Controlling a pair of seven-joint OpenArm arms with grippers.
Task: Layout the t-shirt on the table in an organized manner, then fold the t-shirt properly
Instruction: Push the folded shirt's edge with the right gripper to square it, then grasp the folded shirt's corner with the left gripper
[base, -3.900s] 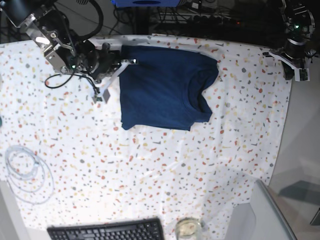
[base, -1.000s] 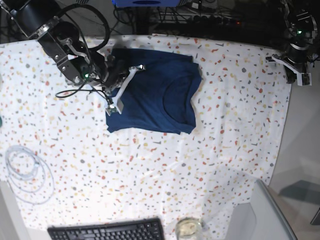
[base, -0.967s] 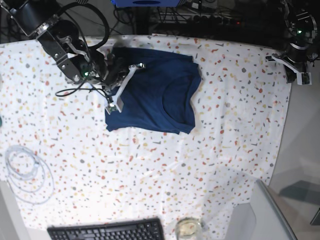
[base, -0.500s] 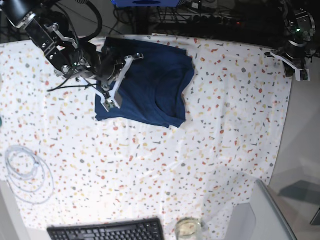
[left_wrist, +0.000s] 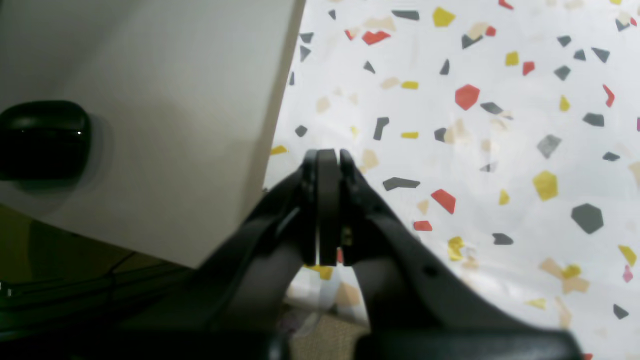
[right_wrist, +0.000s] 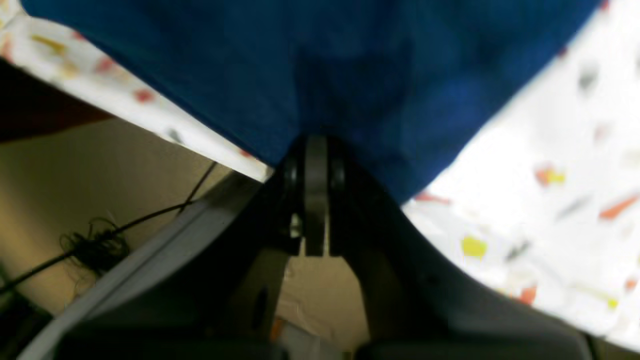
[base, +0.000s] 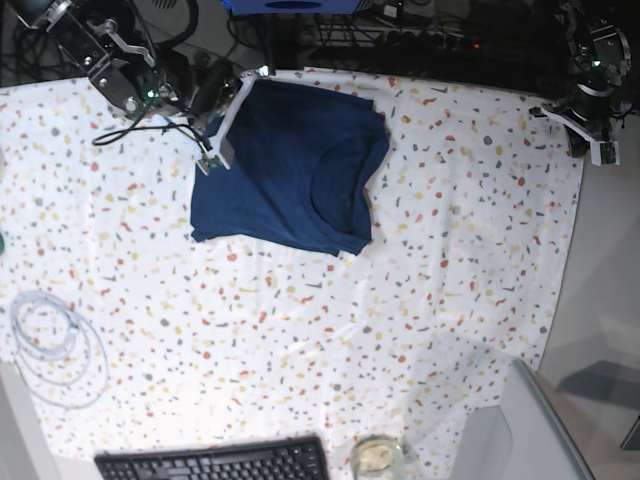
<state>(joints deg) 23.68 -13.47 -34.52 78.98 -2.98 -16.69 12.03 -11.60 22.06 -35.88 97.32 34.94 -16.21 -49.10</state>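
The soft, limp t-shirt (base: 290, 165) lies with its upper-left edge under the closed right tool (right_wrist: 316, 165); the left tool (left_wrist: 327, 162) is closed on nothing.

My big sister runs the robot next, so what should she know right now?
Right claw: shut over the far-left edge of the t-shirt; no grip shows.
Left claw: shut and empty, parked over the table's far right corner.
T-shirt: a rough folded rectangle, slightly crooked, collar showing, at the table's far side.
Done: laid out and mostly folded.
Left: probably square it up, maybe one more fold, then release.
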